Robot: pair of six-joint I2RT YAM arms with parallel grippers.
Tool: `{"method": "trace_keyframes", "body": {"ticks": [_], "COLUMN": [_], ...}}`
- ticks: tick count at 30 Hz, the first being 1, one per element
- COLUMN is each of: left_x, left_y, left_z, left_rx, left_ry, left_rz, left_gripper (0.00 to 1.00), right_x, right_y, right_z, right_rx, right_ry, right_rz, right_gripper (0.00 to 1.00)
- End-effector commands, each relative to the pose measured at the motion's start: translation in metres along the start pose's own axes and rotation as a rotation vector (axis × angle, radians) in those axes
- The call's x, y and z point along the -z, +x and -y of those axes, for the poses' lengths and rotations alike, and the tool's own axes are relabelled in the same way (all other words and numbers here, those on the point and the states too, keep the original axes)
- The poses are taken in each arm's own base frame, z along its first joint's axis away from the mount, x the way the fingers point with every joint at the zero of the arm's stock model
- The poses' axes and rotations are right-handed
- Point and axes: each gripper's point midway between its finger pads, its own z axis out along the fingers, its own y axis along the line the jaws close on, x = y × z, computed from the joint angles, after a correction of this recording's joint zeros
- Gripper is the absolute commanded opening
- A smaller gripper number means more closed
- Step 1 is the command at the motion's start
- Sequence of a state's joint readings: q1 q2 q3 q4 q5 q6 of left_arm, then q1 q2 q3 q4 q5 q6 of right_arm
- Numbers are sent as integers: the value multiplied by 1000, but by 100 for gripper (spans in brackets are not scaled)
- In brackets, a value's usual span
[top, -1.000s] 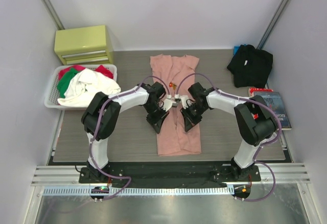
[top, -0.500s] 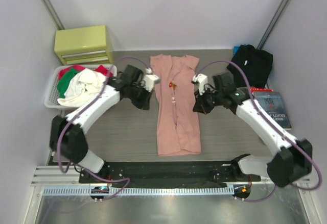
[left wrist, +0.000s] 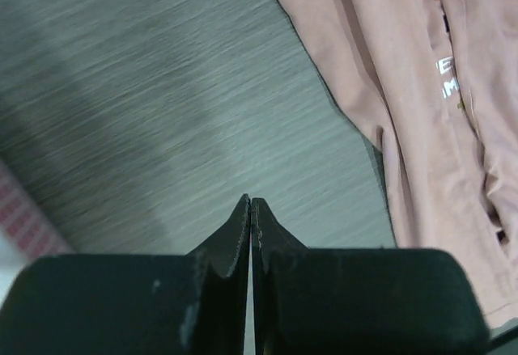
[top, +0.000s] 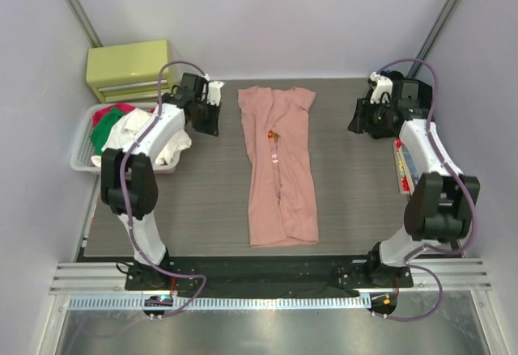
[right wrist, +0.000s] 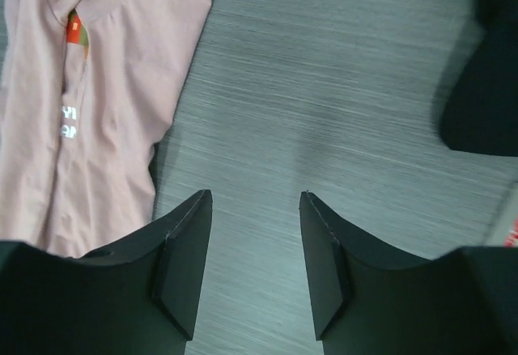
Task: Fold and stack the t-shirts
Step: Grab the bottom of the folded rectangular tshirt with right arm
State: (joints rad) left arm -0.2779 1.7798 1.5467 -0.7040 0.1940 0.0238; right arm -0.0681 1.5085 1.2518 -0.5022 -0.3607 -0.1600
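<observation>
- Quick update: a second ago both hands were down on the middle of the pink tee (top: 279, 169). Now both arms have swung out and away from it.
- Left hand (left wrist: 251, 208) sits off the tee's far-left corner, over by the basket (top: 78, 161). It's pinched fully together with nothing in it.
- Right hand (right wrist: 255, 201) is well off the tee's far-right side, near the black tee (right wrist: 486, 96). Its fingers are about half open and it's empty too.
- The pink tee hasn't budged. It's lying flat on the table between the two hands as a long narrow strip, both sides folded in, with a bit of print peeking out along the middle.
- My read: the lengthwise fold is done and let go, so the crosswise fold comes next.
- The black tee looks like a bunched heap off the pink tee's far-right corner and isn't folded yet, so there's plenty left to do.
</observation>
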Motion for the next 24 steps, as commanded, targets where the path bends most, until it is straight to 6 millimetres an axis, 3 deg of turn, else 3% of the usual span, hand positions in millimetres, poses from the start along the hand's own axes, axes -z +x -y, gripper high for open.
{"method": "trace_keyframes", "body": {"ticks": [1,2,3,4,5,6,8,9,10,12,15,20,24], "left_x": [-9,-20,-26,-28,-22,-46,-52,-58,-62,-64,-80,-92,-93], "left_y": [-15,-25,-30,-22,-50,-38,-43,-44,-45,-53,-42,-24,-18], "left_z": [12,14,15,19,15,19,20,15,13,11,14,22,31], "left_rx": [139,149,158,192,199,263,294,281,279,280,311,372,428], "left_ry": [224,288,321,364,388,480,553,527,520,547,605,682,738], "left_rz": [-29,-40,-57,-122,-72,-140,-154,-146,-139,-113,-153,-210,-233], "left_gripper": [0,0,0,0,0,0,2,4,8,28,42,48,53], "right_x": [-9,-31,-36,-38,-44,-64,-70,-84,-87,-95,-111,-130,-140], "right_y": [-40,-25,-26,-43,-44,-34,-51,-44,-51,-50,-45,-24,-13], "right_z": [-39,-37,-42,-48,-51,-48,-48,-45,-42,-40,-36,-34,-45], "right_rx": [-131,-185,-203,-214,-247,-288,-327,-349,-343,-347,-369,-403,-400], "right_ry": [-320,-357,-410,-486,-527,-567,-605,-607,-600,-609,-618,-622,-643], "right_rz": [44,-33,-52,-40,-59,-98,-87,-110,-98,-102,-113,-149,-163], "right_gripper": [57,59,59,54,50,47,47,50,52,55,56,56,59]}}
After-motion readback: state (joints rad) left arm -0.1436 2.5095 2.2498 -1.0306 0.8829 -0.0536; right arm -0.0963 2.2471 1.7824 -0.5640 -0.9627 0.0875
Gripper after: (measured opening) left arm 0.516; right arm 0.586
